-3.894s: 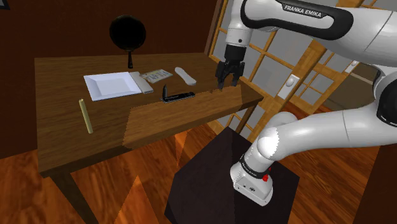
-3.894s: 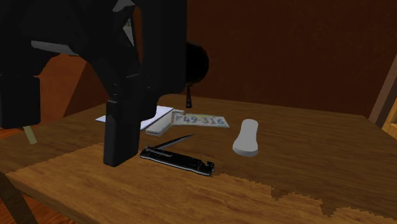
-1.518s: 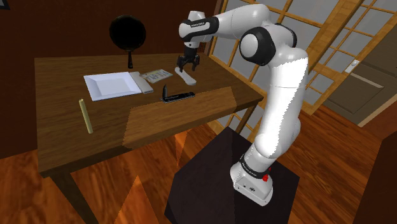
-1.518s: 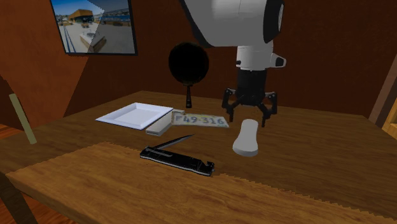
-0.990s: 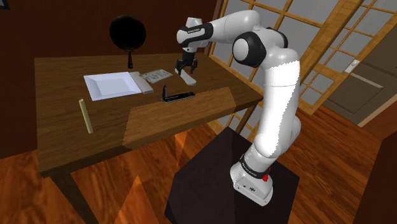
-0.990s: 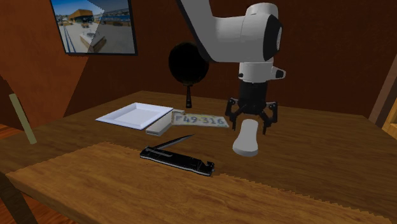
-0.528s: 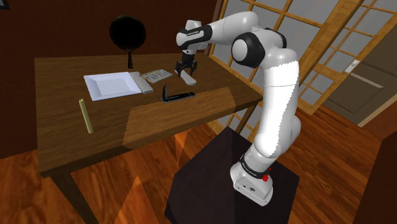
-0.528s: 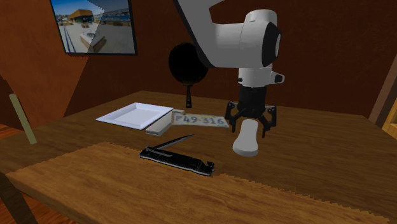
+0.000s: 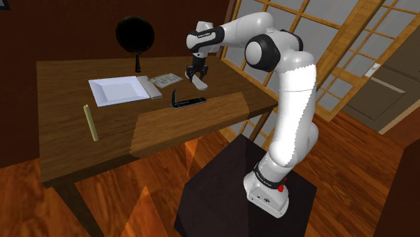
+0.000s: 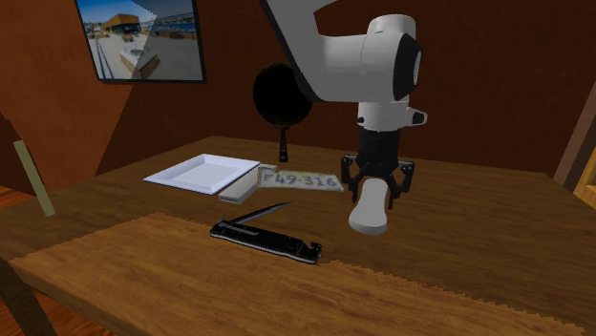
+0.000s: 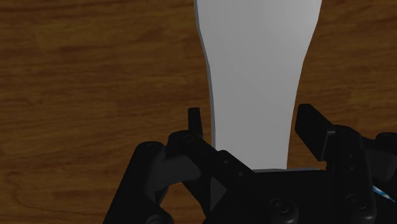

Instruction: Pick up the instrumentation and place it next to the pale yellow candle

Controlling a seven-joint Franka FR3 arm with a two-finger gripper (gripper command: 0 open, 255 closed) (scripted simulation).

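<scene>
- We're seeing the tray [image 9: 118, 89] sitting on the table [image 9: 175, 124], with the candle [image 9: 90, 122] lying at the shoulder view's left of it.
- The knife [image 9: 186, 102] and the instrument [image 9: 198, 82] are lying at its right.
</scene>
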